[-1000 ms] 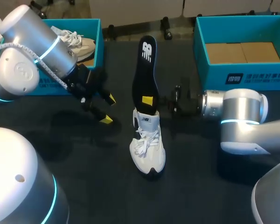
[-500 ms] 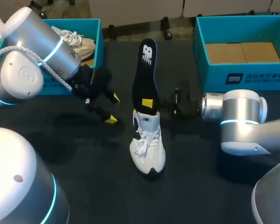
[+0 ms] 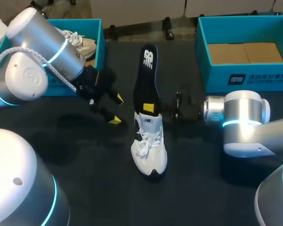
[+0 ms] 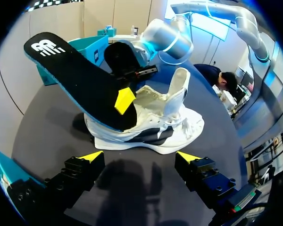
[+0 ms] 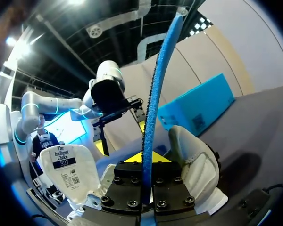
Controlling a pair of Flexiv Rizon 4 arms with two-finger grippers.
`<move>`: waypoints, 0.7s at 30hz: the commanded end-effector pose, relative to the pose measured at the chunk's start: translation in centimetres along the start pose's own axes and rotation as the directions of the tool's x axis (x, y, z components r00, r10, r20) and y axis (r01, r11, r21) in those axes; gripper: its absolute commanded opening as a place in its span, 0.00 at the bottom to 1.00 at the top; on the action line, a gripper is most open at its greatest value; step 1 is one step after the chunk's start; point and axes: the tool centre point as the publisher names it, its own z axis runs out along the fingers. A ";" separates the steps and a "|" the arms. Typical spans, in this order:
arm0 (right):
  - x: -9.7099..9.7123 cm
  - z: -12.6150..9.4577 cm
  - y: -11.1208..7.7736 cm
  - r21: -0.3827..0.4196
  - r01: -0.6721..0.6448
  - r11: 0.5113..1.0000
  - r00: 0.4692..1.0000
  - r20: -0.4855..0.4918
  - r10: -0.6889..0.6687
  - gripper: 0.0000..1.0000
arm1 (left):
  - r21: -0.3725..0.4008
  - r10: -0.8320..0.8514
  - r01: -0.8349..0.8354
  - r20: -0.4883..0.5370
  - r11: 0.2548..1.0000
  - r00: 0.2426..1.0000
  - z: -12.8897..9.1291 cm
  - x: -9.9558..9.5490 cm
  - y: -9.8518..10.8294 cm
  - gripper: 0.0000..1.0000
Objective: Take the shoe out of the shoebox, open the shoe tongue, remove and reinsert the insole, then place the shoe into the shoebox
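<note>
A white shoe (image 3: 149,147) stands on the dark table, toe toward me. A black insole (image 3: 145,77) with a blue underside rises out of its opening, its lower end inside the shoe. My right gripper (image 3: 150,108) is shut on the insole just above the collar; in the right wrist view the insole (image 5: 156,94) runs edge-on between its fingers (image 5: 146,162), with the tongue (image 5: 68,169) to one side. My left gripper (image 3: 114,109) hangs open to the left of the shoe, holding nothing. In the left wrist view the shoe (image 4: 153,129) and insole (image 4: 78,77) lie ahead of that gripper (image 4: 140,157).
A teal shoebox (image 3: 100,44) at the back left holds another white shoe (image 3: 80,41). A second teal shoebox (image 3: 203,56) with a cardboard floor stands at the back right. Bare dark table lies in front of the shoe.
My left gripper has moved right, nearer the shoe, still open. The right gripper has lowered the insole a little into the shoe.
</note>
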 end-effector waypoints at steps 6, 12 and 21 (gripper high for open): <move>0.8 -0.5 -1.2 0.038 -0.050 0.998 0.999 0.005 0.050 0.00 | -0.007 -0.005 0.005 -0.005 1.000 1.000 0.2 -0.2 0.3 1.00; 1.0 -0.6 -2.0 0.037 -0.073 0.997 0.997 0.012 0.072 0.00 | -0.007 -0.009 0.009 -0.006 1.000 1.000 0.2 -0.3 0.4 1.00; 0.9 -0.2 -1.7 0.046 -0.074 0.996 0.997 0.025 0.072 0.00 | -0.013 -0.005 0.005 -0.017 1.000 1.000 0.3 -0.4 0.5 1.00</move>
